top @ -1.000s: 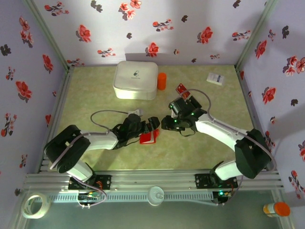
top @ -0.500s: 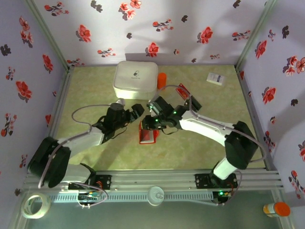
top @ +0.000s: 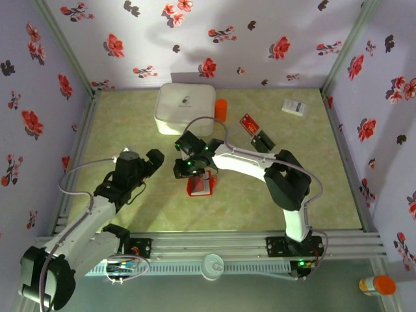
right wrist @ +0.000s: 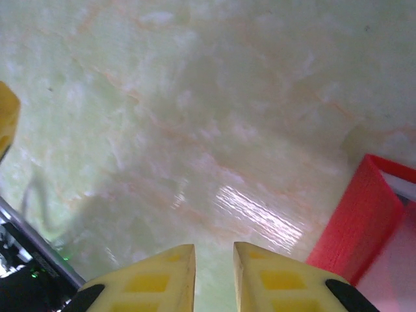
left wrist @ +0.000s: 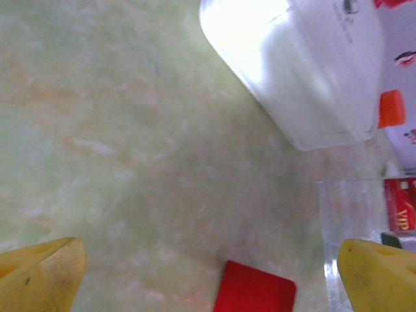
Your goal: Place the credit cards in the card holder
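Note:
The card holder [top: 201, 186], bright red with a pale inside, lies open in the middle of the table. My right gripper [top: 182, 170] hangs just left of it. In the right wrist view the gripper [right wrist: 214, 260] has a narrow gap between its yellow fingertips, with bare table below and the card holder's [right wrist: 356, 221] raised red edge at the right. My left gripper [top: 153, 160] is off to the left, open wide [left wrist: 211, 257], with the card holder [left wrist: 255, 290] just ahead. A red credit card [top: 249, 121] and a black one [top: 262, 140] lie at the back right.
A big white rounded box [top: 185, 108] and an orange cylinder [top: 221, 110] stand at the back. A small white box [top: 296, 107] lies at the far right. Flowered walls close in three sides. The right arm stretches across the middle of the table.
My left arm has drawn back to the left, away from the card holder. My right gripper has swung left past the holder, and its jaws have narrowed.

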You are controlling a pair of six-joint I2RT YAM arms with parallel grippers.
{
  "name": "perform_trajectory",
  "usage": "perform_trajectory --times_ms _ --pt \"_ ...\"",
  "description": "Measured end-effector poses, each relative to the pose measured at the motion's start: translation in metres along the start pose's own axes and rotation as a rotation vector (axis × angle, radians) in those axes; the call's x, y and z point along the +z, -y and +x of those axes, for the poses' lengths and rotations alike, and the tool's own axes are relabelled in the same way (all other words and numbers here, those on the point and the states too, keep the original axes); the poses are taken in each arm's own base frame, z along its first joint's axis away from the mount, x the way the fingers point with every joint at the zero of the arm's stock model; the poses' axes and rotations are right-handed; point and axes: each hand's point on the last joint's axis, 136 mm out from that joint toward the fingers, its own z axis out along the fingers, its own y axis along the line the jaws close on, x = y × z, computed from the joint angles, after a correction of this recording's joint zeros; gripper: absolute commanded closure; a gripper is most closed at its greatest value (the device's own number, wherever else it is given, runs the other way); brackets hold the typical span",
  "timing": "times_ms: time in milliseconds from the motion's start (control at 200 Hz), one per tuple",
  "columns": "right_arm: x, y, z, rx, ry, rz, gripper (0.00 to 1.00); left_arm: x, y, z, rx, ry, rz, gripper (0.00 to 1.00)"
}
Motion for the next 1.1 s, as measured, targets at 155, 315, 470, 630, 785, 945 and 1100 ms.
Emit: perform_trajectory --times_ms 155,315,470,630,785,945,1100 --pt "-0.004 0.009 0.008 -0.014 -0.009 0.031 0.79 0.000 -0.013 0.010 0.052 -0.044 -0.049 0.00" --pt "-0.013 0.032 0.026 0.002 -0.021 0.078 0.79 0.004 -0.021 0.022 0.143 -0.124 -0.095 0.00" --pt "-0.017 0.060 0.041 0.038 -0.033 0.120 0.80 0.006 -0.013 0.027 0.221 -0.177 -0.095 0.00" --pt "-0.014 0.084 0.045 0.078 -0.032 0.145 0.80 0.010 0.003 0.041 0.311 -0.234 -0.071 0.00" --pt "-0.009 0.098 0.047 0.104 -0.025 0.150 0.81 0.013 0.010 0.068 0.387 -0.306 -0.060 0.00" --pt "-0.006 0.104 0.050 0.111 -0.021 0.149 0.82 0.015 0.011 0.097 0.468 -0.362 -0.070 0.00" --pt "-0.005 0.105 0.051 0.125 -0.010 0.138 0.82 0.020 0.006 0.120 0.538 -0.401 -0.101 0.00"
